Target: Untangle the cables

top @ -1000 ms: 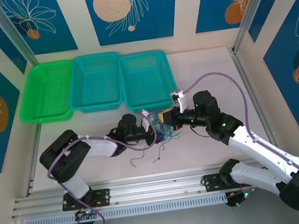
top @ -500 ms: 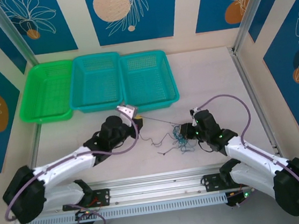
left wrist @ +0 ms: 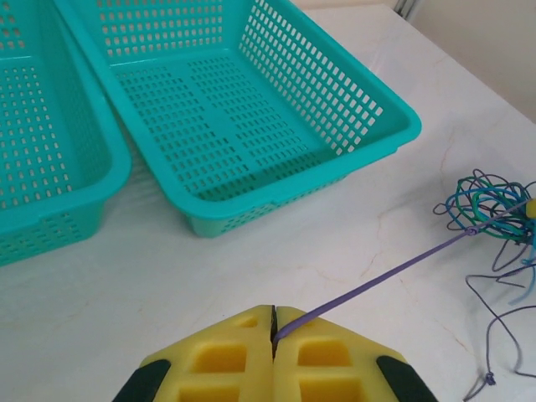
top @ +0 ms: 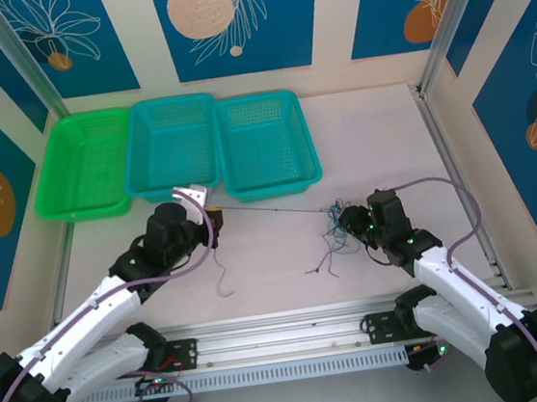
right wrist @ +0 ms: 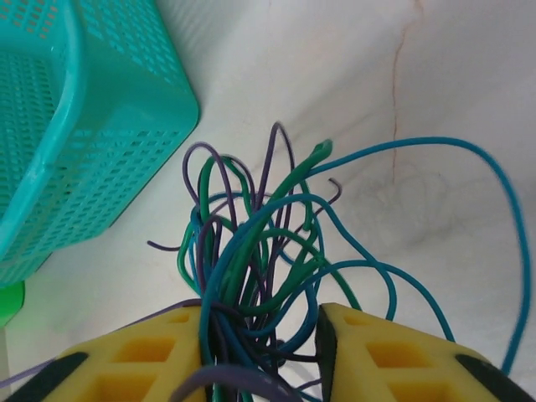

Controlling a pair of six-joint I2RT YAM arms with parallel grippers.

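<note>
Cables bunch inside parted right claw; left claw pinches one strand.

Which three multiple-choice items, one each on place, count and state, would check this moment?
1. Where is the cable tangle? A inside a basket; B on the table at the right gripper; C hanging off the table edge.
2. How many baskets stand in the row? A two; B four; C three.
3. How are the left gripper's fingers? A shut on a taut purple cable; B wide open; C gripping a basket rim.
Key: B, the top view shows it there; C, one green, two teal; A, the pads meet on the cable.
</note>
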